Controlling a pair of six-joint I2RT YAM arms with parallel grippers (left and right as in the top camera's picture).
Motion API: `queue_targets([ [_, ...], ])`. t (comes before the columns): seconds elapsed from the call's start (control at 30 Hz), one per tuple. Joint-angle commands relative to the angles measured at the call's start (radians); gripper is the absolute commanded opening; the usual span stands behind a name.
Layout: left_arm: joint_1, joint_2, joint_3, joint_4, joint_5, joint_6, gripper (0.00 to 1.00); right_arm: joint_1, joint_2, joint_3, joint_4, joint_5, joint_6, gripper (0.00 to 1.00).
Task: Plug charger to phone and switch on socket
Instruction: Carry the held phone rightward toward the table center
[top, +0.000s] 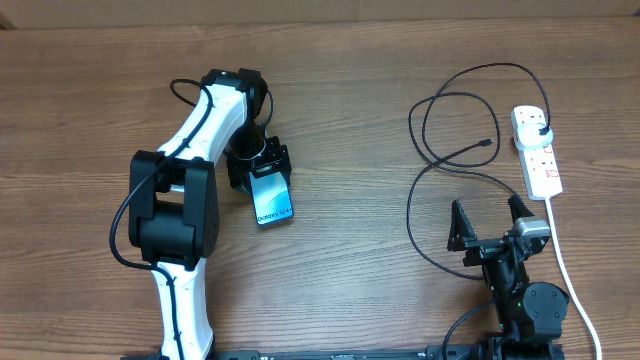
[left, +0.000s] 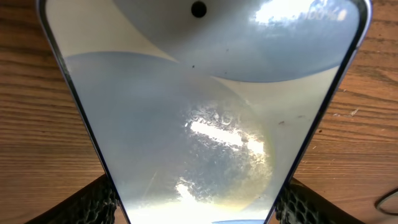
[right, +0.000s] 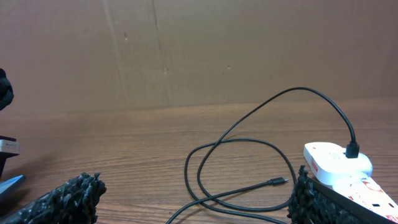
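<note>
Fingers (left: 93, 202) of the left gripper (top: 262, 170) clamp the phone (top: 272, 203) steady. Right gripper (top: 488, 218) gapes open near the charger (right: 278, 182), seemingly to fetch it.

On the desk (top: 90, 120), one phone (top: 272, 198), one charger (top: 409, 212) and one socket (top: 538, 152) are counted. One white cord (top: 569, 280) is counted near the right edge. Two grippers are counted: left gripper (top: 268, 172), right gripper (top: 485, 206).
</note>
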Motion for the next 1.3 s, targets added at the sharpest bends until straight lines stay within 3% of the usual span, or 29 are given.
queue_targets([
  [0.0, 0.004, 0.003, 0.029, -0.003, 0.029, 0.014, 0.69, 0.001, -0.012, -0.011, 0.004, 0.008, -0.003, 1.00],
  [0.63, 0.005, 0.003, 0.029, -0.029, 0.192, 0.049, 0.68, 0.001, -0.012, -0.011, 0.004, 0.008, -0.003, 1.00],
  [1.27, 0.005, 0.003, 0.029, -0.148, 0.571, 0.127, 0.68, 0.001, -0.012, -0.011, 0.004, 0.008, -0.003, 1.00],
])
